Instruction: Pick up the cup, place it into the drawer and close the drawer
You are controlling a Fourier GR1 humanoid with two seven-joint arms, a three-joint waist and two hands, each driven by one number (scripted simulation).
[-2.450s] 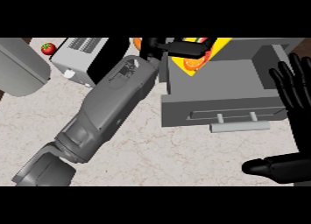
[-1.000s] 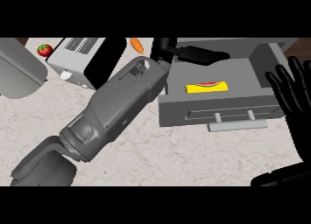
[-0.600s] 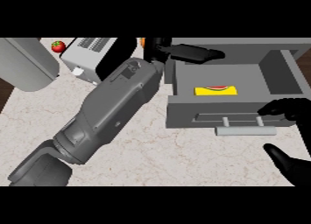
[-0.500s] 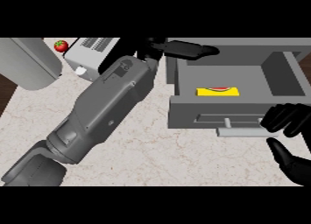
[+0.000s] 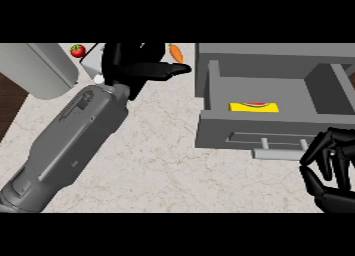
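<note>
The yellow cup (image 5: 254,106), with a red and green mark, lies on its side on the floor of the open grey drawer (image 5: 232,131). My left hand (image 5: 139,67) is at the top, left of the drawer, fingers stretched out to the right and holding nothing. Its grey forearm (image 5: 69,145) runs down to the lower left. My right hand (image 5: 333,167) is at the lower right with loosely bent, spread fingers. Its fingertips (image 5: 319,146) are by the right end of the drawer's handle (image 5: 279,152), not wrapped round it.
A white appliance (image 5: 91,61) sits behind my left hand, with a red fruit (image 5: 77,50) and a carrot (image 5: 176,53) near it. A large grey rounded object (image 5: 28,70) fills the top left. The counter's left edge (image 5: 10,135) borders dark floor.
My left hand let go of the cup, which now lies in the drawer, and drew back to the left. My right hand came down from the right edge to the drawer's front.
</note>
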